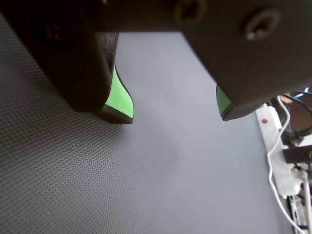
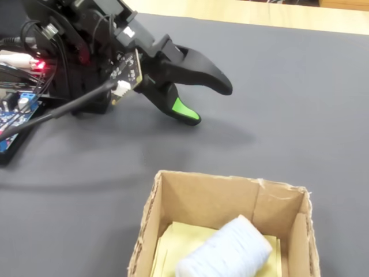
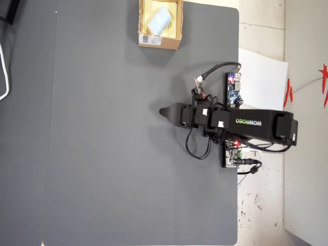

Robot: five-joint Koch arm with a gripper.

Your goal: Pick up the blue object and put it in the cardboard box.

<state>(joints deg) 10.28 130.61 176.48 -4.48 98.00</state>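
Observation:
The blue object (image 2: 228, 251), a pale blue-white soft block, lies inside the cardboard box (image 2: 207, 186) on its yellowish floor. From overhead the blue object (image 3: 159, 19) shows in the box (image 3: 159, 41) at the mat's top edge, barcode label on the side facing the arm. My gripper (image 2: 209, 104) hovers low over the dark mat, well away from the box, open with nothing between its jaws. In the wrist view the gripper (image 1: 174, 114) shows two green-padded fingertips (image 1: 121, 100) spread wide over bare mat. In the overhead view the gripper (image 3: 164, 111) points left.
The arm's base and a dark-blue circuit board (image 3: 233, 88) with lit red LEDs sit at the mat's right edge, with loose cables (image 3: 197, 148) beside them. A white power strip (image 1: 273, 141) and white cable lie past the mat edge in the wrist view. White paper (image 3: 262, 77) lies off the mat.

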